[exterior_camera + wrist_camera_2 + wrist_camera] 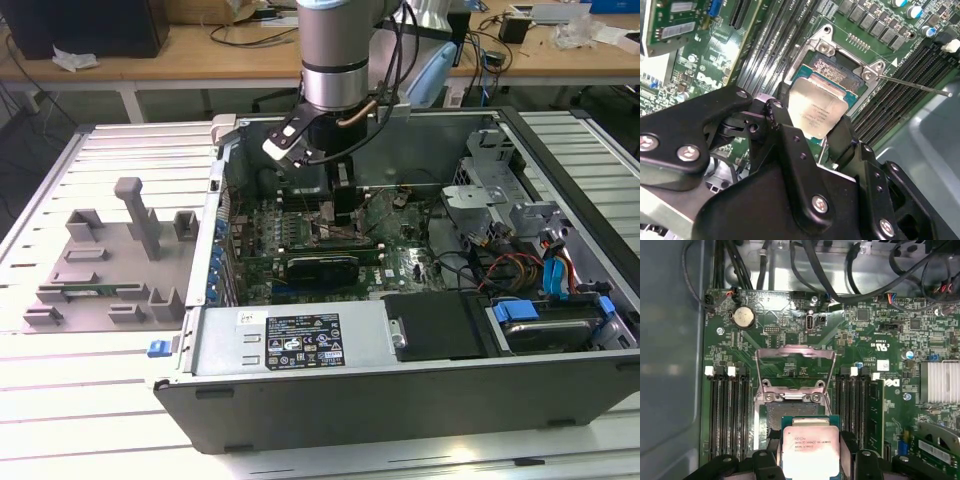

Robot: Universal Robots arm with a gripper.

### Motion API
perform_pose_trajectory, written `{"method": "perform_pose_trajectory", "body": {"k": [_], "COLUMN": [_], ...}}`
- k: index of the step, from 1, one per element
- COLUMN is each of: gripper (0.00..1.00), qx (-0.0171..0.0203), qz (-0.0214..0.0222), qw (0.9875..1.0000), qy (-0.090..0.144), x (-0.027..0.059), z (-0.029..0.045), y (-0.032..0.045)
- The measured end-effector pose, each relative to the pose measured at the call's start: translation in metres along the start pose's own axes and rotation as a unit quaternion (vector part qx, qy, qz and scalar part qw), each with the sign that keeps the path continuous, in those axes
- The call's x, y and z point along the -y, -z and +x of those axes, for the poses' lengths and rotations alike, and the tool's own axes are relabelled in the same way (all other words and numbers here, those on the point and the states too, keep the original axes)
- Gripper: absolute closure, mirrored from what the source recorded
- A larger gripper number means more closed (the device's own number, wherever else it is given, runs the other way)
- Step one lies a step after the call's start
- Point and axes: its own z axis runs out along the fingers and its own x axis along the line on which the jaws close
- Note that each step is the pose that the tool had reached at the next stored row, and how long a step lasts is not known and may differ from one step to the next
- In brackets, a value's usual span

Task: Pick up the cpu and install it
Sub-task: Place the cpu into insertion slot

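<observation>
At the exterior view's centre, the gripper (345,205) pinches the cpu (810,450) by two opposite edges, poised above the open socket (790,415), sides parallel.

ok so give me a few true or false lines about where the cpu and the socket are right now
1. The pincer is shut on the cpu. True.
2. The socket's metal cover is closed flat. False: the load plate stands raised, leaving the socket uncovered.
3. The cpu lies on the grey blocks outside the computer. False: it is in the pincer over the motherboard, inside the open case, well away from the holder blocks at the exterior view's left.
4. Memory slots run along both sides of the socket. True.
</observation>
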Motion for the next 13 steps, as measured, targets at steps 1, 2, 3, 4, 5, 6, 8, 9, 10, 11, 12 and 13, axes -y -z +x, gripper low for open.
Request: {"method": "perform_pose_trajectory", "body": {"k": [1, 2, 3, 4, 5, 6, 8, 9, 10, 11, 12, 13], "gripper": [0.46, 0.46, 0.46, 0.46, 0.46, 0.46, 0.46, 0.46, 0.46, 0.46, 0.46, 0.46], "qx": [-0.0001, -0.0001, 0.0001, 0.0003, 0.0006, 0.001, 0.0018, 0.003, 0.0043, 0.0049, 0.0054, 0.0056], "qz": [-0.0001, 0.0, 0.0001, 0.0001, 0.0, 0.0001, 0.0001, 0.0, 0.0, 0.0001, 0.0001, 0.0001], "qw": [1.0, 1.0, 1.0, 1.0, 1.0, 1.0, 1.0, 1.0, 1.0, 1.0, 1.0, 1.0], "qy": [-0.001, -0.001, -0.002, -0.002, -0.002, -0.002, -0.002, -0.002, -0.002, -0.002, -0.002, -0.002], "x": [0.0001, 0.0001, 0.0003, 0.0003, 0.0004, 0.0005, 0.0007, 0.0008, 0.0009, 0.001, 0.001, 0.001], "z": [0.0015, 0.0019, 0.0026, 0.0032, 0.0034, 0.0035, 0.004, 0.0045, 0.0047, 0.005, 0.0055, 0.0063], "y": [-0.0017, -0.0029, -0.0053, -0.0076, -0.0091, -0.0102, -0.0131, -0.0155, -0.0171, -0.0182, -0.0192, -0.0196]}}
